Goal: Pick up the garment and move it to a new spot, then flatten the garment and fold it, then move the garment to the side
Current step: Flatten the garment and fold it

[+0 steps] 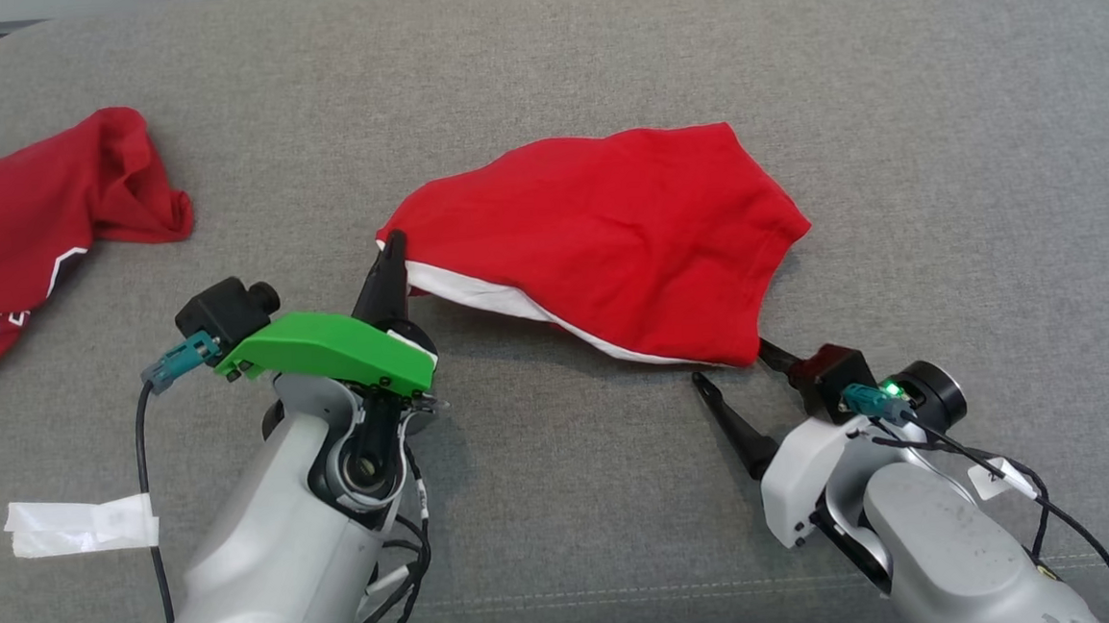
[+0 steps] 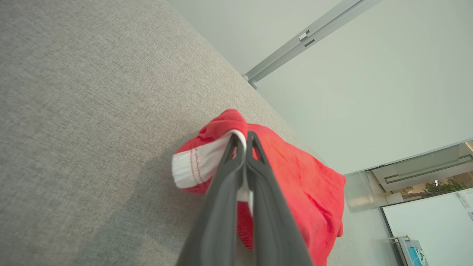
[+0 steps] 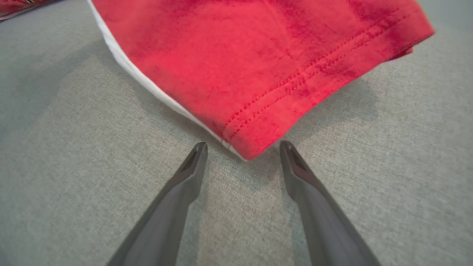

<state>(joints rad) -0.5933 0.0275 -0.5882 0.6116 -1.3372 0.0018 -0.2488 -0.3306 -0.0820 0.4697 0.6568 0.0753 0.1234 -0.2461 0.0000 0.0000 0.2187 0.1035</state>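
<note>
A red garment (image 1: 607,231) with a white trim lies bunched at the middle of the grey surface. My left gripper (image 1: 394,247) is shut on its left corner, and the left wrist view shows the white hem (image 2: 192,162) of the garment (image 2: 303,184) pinched between the two dark fingers (image 2: 242,142). My right gripper (image 1: 733,363) stands open at the garment's lower right corner. In the right wrist view that stitched corner (image 3: 251,147) sits just ahead of the gap between the spread fingers (image 3: 242,146), and nothing is held there.
A second red garment (image 1: 20,238) with white markings lies crumpled at the far left. A strip of white tape (image 1: 81,525) is stuck on my left arm's cable. In the left wrist view a wall and glass partition stand beyond the surface's edge.
</note>
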